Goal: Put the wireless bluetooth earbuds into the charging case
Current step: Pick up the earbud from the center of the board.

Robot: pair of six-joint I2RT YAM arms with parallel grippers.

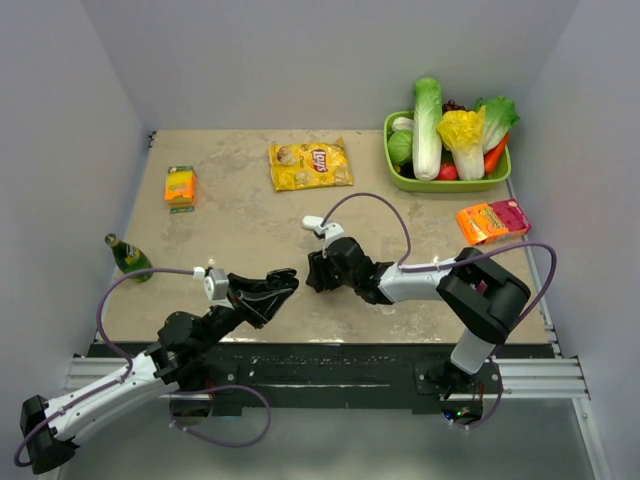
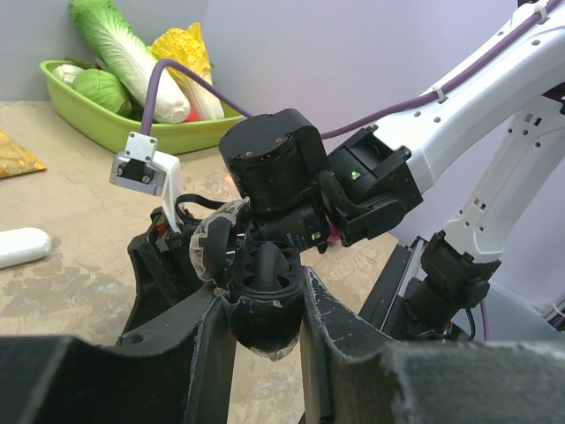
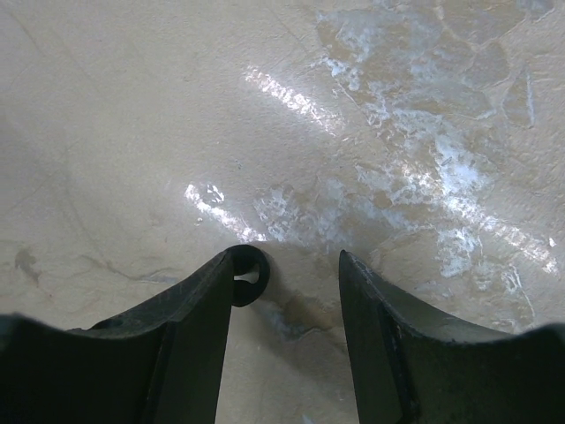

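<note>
**Top, left-wrist and right-wrist views, read near to far.**

Nearest, the left gripper (image 2: 263, 293) is clenched on a dark rounded body (image 2: 265, 327) with a translucent shell. This is judged to be one of the earbuds, and it is held above the table (image 1: 230, 210). Just beside it, at 3 o'clock in the top view, the right gripper (image 3: 287, 269) points down at bare tabletop. Its jaws are released, with a small black loop (image 3: 248, 276) between them, at one fingertip. It is too unclear to identify. Farther off, at 12 o'clock from the right gripper, the white charging case (image 1: 312, 221) lies on the table, apart from both grippers. At the table's far 1 o'clock corner stands a green basket (image 1: 445, 185) of vegetables.

**Progress:** judged early. No bud is seen seated in the case, and the case is ungrasped. Whether its lid is open cannot be told. The other buds appear in no view. Carrying and seating every bud remains.

**Views:** the left wrist and top views show the held body. Only the right wrist view shows the right jaws' gap. Only the top view gives the overall layout.
</note>
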